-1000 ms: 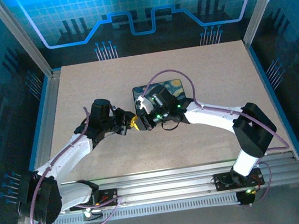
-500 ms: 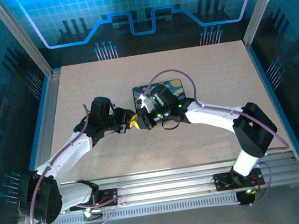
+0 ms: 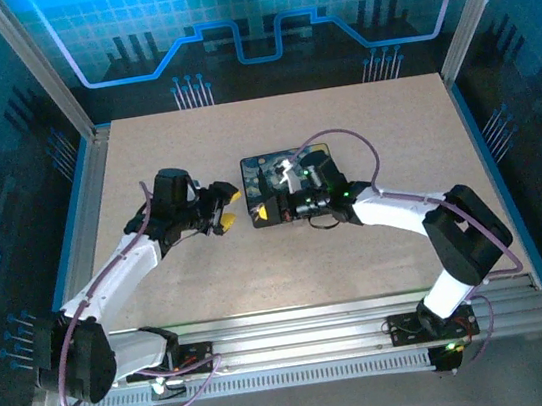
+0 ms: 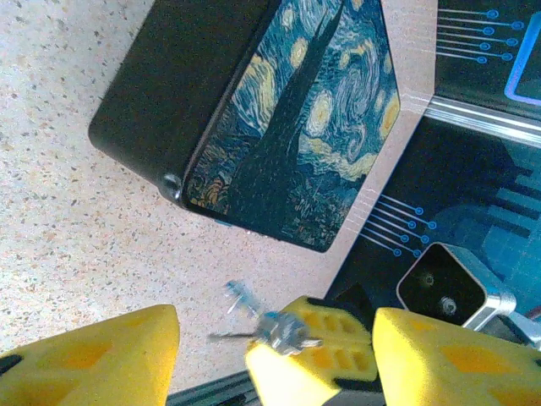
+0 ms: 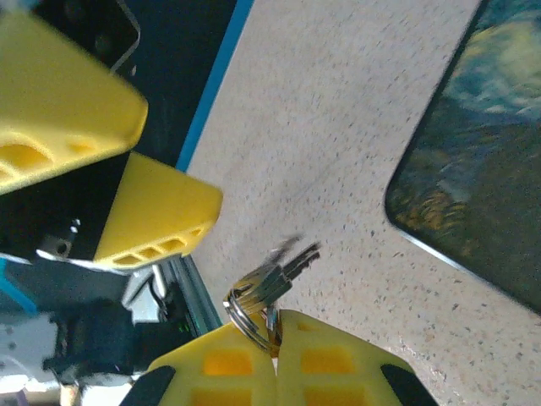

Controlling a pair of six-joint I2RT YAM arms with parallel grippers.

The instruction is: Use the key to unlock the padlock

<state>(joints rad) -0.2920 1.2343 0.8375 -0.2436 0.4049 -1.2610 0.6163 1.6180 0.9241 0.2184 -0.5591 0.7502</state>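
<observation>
The two arms have drawn apart. A second ago their tips met over the middle of the surface. Now the left arm [image 3: 128, 263] has swung back toward its own side, while the right arm [image 3: 403, 210] stays reached in at the painted box [image 4: 287, 127].

The left pincer [image 3: 226, 211] was pressed together and has now spread wide with nothing between its yellow fingers. The right pincer [image 5: 275, 334] has pressed together on the key [image 5: 272, 283]. It pinches the little ring, and the thin blades stick out past its fingertips, well above the surface and near the box's corner.

This looks like a handover just finished, with the key passed from left to right and the left side let go. By my reckoning the unlocking itself is not yet begun. The right arm must next carry a blade to the lock, and the loose bunch may swing or splay on the way.

The room is a cage of aluminium posts [image 3: 34, 65] with dark walls [image 3: 256, 23] lit blue in circuit patterns. The surface [image 3: 270, 122] is a pale speckled board, bare around the box, which lies flat on it. A slotted metal rail [image 3: 301, 345] runs along its near edge.
</observation>
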